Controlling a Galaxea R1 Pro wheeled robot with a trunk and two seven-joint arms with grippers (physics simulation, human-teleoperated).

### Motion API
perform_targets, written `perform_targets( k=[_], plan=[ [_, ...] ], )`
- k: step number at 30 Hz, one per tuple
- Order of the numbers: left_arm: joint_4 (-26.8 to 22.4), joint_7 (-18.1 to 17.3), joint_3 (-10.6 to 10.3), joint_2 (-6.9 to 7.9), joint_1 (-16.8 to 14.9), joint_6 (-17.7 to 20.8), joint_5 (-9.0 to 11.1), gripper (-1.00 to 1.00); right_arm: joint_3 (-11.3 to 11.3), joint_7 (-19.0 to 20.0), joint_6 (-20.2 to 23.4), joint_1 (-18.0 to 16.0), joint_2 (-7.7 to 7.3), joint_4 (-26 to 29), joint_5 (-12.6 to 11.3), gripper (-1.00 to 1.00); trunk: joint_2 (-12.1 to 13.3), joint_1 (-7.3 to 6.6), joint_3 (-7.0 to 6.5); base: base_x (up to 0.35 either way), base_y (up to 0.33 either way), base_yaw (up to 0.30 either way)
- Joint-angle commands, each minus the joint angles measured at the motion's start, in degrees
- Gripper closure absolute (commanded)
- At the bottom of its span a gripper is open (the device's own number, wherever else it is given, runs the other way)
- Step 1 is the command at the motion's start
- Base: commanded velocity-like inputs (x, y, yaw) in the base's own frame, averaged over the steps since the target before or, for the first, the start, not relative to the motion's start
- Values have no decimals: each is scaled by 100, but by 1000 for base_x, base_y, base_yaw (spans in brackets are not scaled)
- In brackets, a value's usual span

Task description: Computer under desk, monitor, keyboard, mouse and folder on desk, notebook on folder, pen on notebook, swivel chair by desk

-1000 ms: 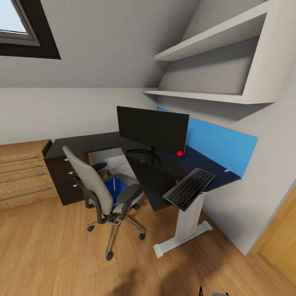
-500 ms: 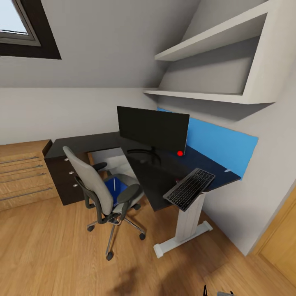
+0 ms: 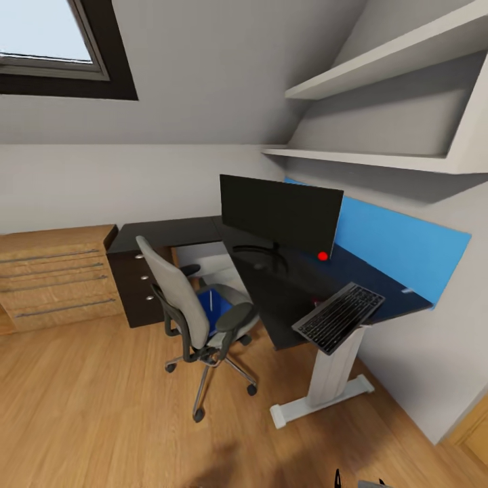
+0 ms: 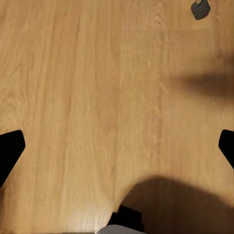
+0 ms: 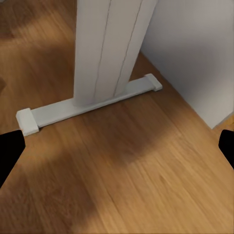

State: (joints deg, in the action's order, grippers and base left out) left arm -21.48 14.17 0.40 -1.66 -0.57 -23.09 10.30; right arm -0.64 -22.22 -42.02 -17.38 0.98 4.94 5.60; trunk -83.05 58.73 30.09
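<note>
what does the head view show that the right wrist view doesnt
Head view alone: the wide black monitor, the slim grey keyboard overhanging the black-topped corner desk, and the grey swivel chair with the bright blue folder on its seat. Right wrist view alone: a close look at the floor beside the leg's foot. Both: the desk's white leg and the wooden floor.

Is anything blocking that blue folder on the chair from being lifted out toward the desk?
The folder lies on the swivel chair seat, hemmed in by the backrest and armrests. A thin pale pen rests on it. The way up to the desk looks open.
</note>
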Motion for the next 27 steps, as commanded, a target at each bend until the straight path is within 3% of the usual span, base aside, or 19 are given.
perform_targets(
  k=[1, 9, 21, 27],
  plan=[
    [4, 0, 3, -4, -2, -23, 25, -100, -4, -54, 1, -3, 0, -2, 62, -100, -3, 0, 7, 0, 0, 277],
    [4, -2, 4, -1, -4, -33, 25, -100, 8, -54, 7, -3, 6, -9, 79, -100, -3, 0, 32, -13, 0, 271],
    [4, 4, 4, -3, -3, -37, 25, -100, 19, -47, 22, -3, 15, -19, 90, -100, -3, 0, 84, -267, -3, 261],
    [-4, 20, 23, -1, -4, -49, 40, -100, 20, -46, 27, -3, 20, -20, 90, -100, -3, 0, 112, -69, -3, 255]
  ],
)
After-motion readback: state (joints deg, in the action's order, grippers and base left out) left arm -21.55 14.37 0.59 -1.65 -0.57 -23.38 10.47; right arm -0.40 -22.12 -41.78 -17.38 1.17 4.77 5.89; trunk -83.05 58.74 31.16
